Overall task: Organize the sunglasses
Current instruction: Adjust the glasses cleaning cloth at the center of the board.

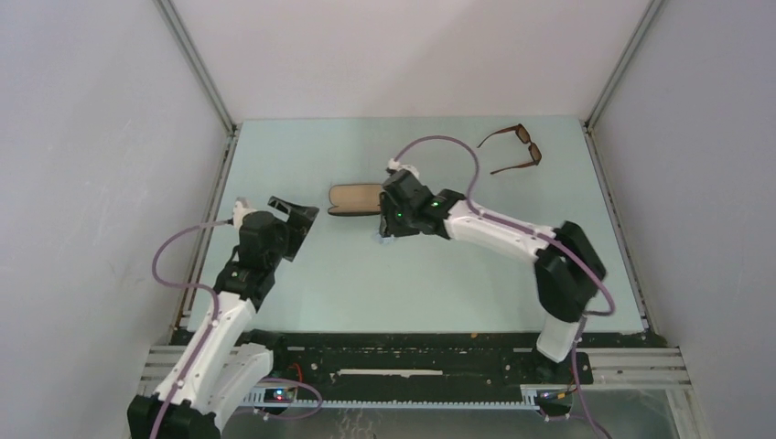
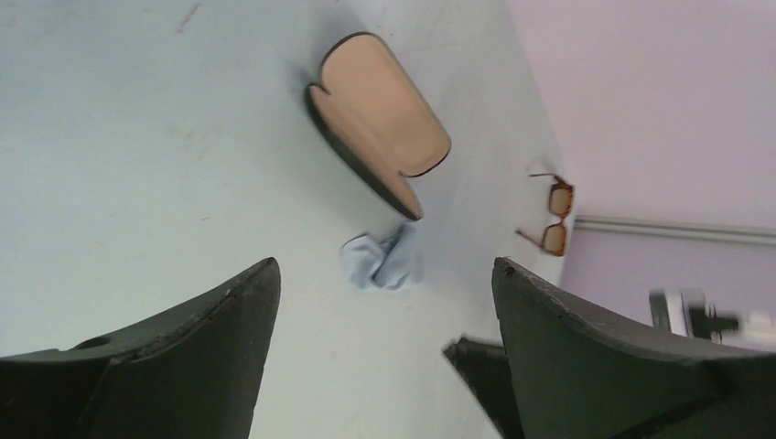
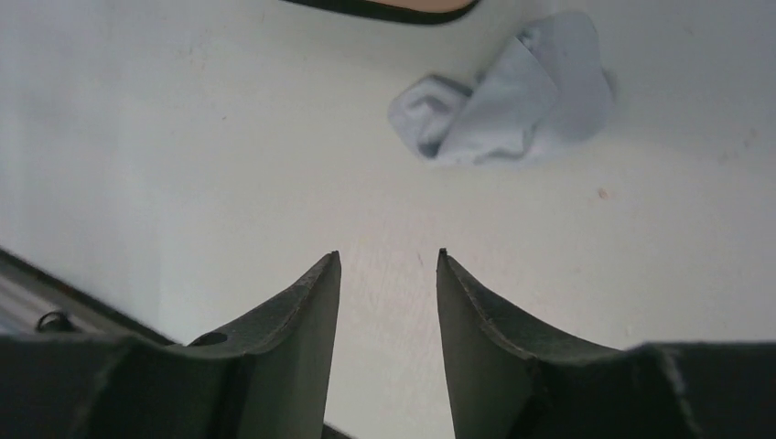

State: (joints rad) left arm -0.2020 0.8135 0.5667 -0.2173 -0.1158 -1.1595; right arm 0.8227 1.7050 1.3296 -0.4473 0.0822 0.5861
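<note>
While both arms hang over the middle of the desk [image 1: 302, 302], the sunglasses [image 1: 518, 148] lie near its far right corner, well apart from either end effector. They are one pair with a brown frame, two dark rectangular lenses side by side, and thin brown temple arms that are unfolded and reach away from the lenses toward the left of the desk. From the left wrist the lenses look amber-brown.

An oblong black case [image 1: 357, 198] lies open near the desk's centre with its tan lining up, and a crumpled pale blue cloth [image 3: 508, 101] sits just beside it.

The left end effector [image 1: 295, 210] has its fingers spread wide with nothing between them. The right end effector [image 3: 388, 253] hovers near the cloth, its fingers a narrow gap apart and holding nothing.
</note>
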